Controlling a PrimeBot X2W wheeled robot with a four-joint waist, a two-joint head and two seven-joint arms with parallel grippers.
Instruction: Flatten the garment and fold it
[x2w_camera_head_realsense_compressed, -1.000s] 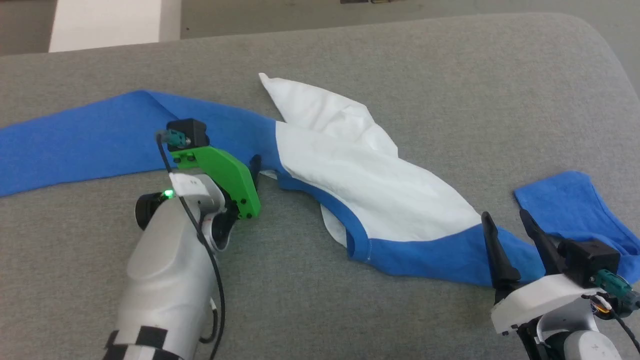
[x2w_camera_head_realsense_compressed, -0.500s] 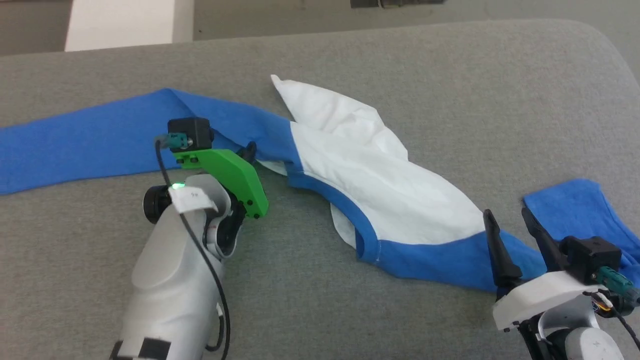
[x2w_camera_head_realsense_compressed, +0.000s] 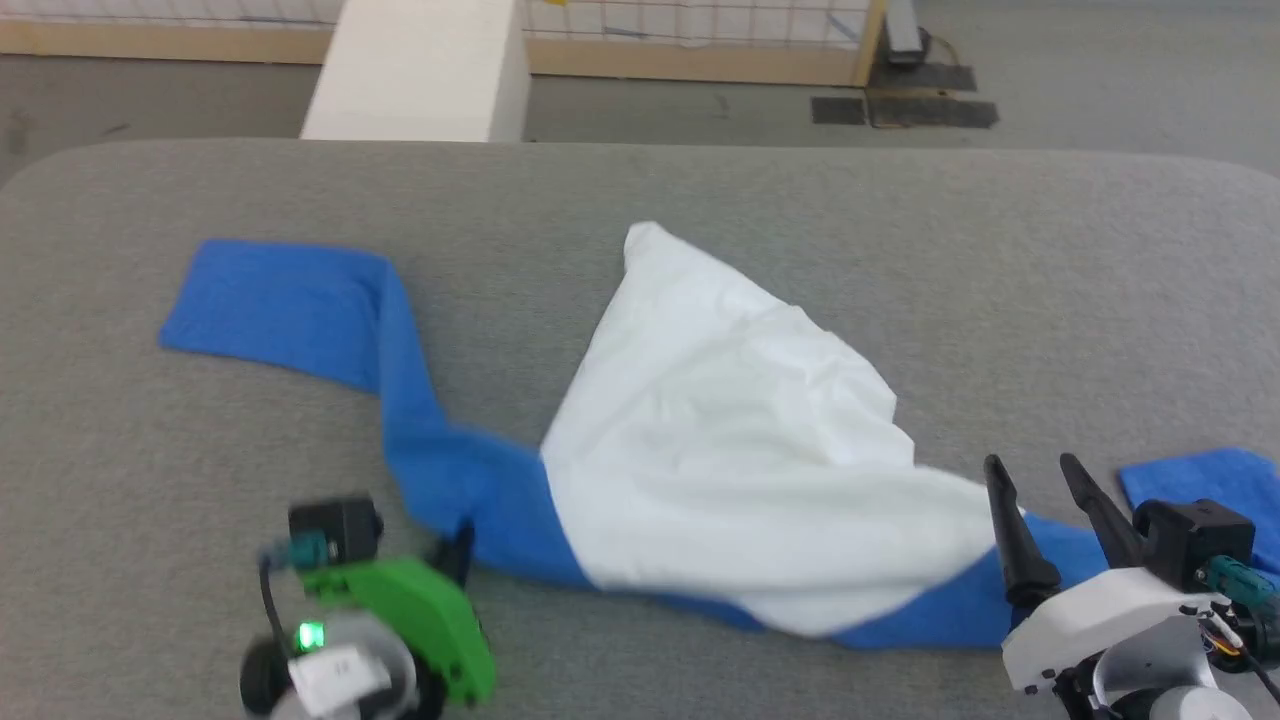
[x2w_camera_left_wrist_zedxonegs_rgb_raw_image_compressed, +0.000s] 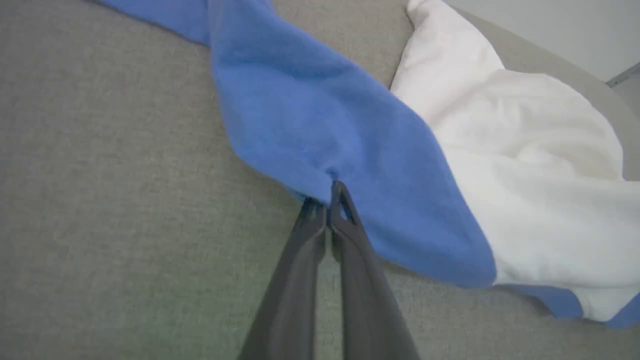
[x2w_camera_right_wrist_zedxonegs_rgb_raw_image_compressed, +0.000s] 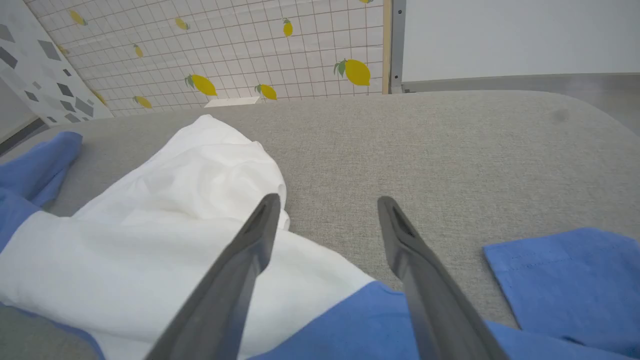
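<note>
Blue sleeve (x2w_camera_left_wrist_zedxonegs_rgb_raw_image_compressed: 310, 115) of the shirt (x2w_camera_head_realsense_compressed: 730, 470) is pinched in the closed left jaws; right jaws wide apart, empty. Flattening step; next, right jaws should grip cloth by the desk's (x2w_camera_head_realsense_compressed: 900, 250) front edge.

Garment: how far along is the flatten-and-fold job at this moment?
Done: nothing yet. The garment lies bunched and twisted on the grey surface, with no fold made. In hand: the left end effector is shut on the edge of a blue sleeve, and the right end effector is open, holding nothing. Left: spreading it flat, then all the folding.
</note>
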